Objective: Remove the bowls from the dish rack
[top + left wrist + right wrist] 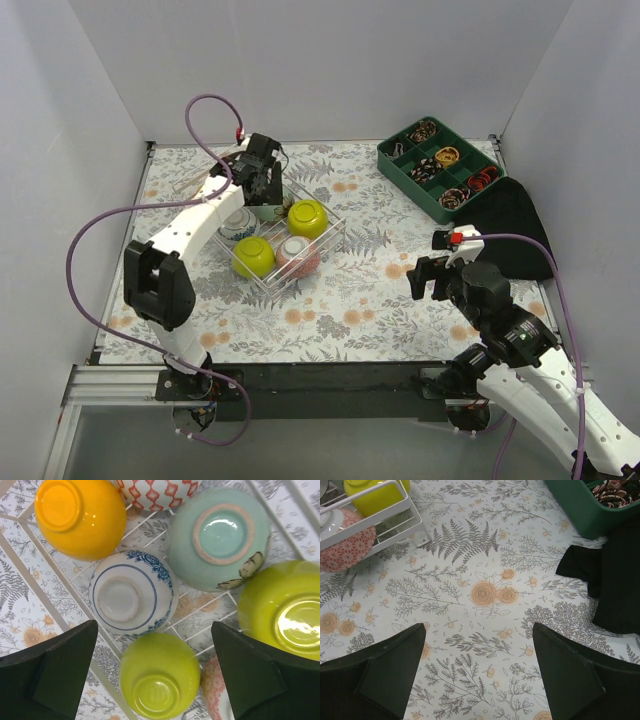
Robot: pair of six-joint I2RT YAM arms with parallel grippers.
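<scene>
1. My left claw (pixel 266 200) (pixel 154 625) hangs over the rack (pixel 338 232) (pixel 200 607), left of centre in the top view. Its jaws are spread wide and hold nothing.
2. Its wrist view shows seven bowls lying foot-up in the rack:
   - orange bowl (pixel 80 517), upper left
   - red-diamond bowl (pixel 157 490), top centre
   - mint bowl (pixel 220 537), upper right
   - blue-white bowl (pixel 132 597), centre
   - right green bowl (pixel 282 610), right edge
   - lower green bowl (pixel 160 677), bottom centre
   - pink bowl (pixel 215 690), bottom, partly behind my finger
3. The blue-white bowl and the lower green bowl lie below the gap between my fingers.
4. My right claw (pixel 425 275) (pixel 479 627) hovers over the floral cloth (pixel 380 300), right of centre in the top view, wide open and empty.
5. Its wrist view has a rack corner upper left, the green tray (pixel 585 510) upper right and a black cloth (pixel 615 580) at the right edge.
</scene>
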